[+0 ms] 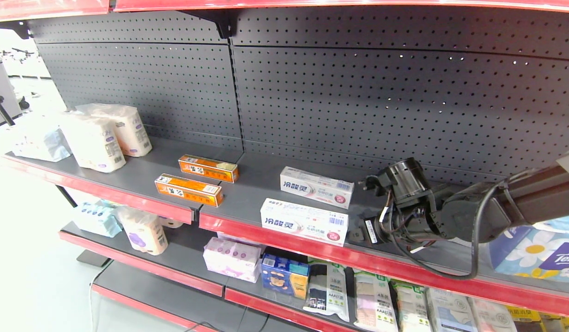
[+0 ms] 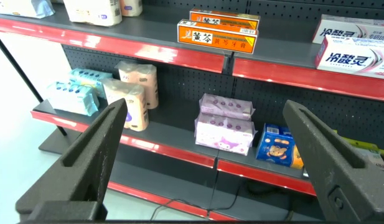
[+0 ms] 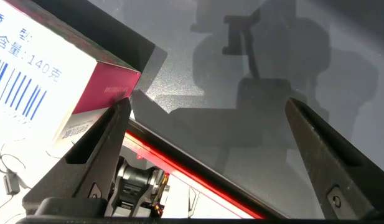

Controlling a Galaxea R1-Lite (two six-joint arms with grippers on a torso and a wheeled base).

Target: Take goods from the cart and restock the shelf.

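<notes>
The left gripper [image 2: 204,106] is nearest. It hangs low, in front of the lower shelf [image 2: 148,146]. Its jaws are wide apart and there is nothing in them. It has no job right now, so it does best to keep out of the way of the goods.

The right gripper [image 3: 207,109] is up on the shelf [image 1: 257,177], close to the red front edge. Its jaws are wide apart too, and it holds nothing. One finger [image 3: 92,149] is just beside the pink end of the front box [image 1: 304,221]. It is not clear if the two touch.

The front box lies flat on the shelf, right along the front edge. It looks like it is in its place. So the step in hand is most likely getting the right gripper away from it.

To do that well, the arm should pull straight back from the pink end and go up a little, with the jaws wide. A swing to the side could push the box. The box is so near the edge that it could tip off.

Behind it lies the back box [image 1: 317,186], also flat, with a gap between the two. The arm should not go deeper, or it may bump this one.

Farther along the shelf are two orange boxes [image 1: 189,189]. Past them sit soft packs [image 1: 93,140], well apart from the gripper.
</notes>
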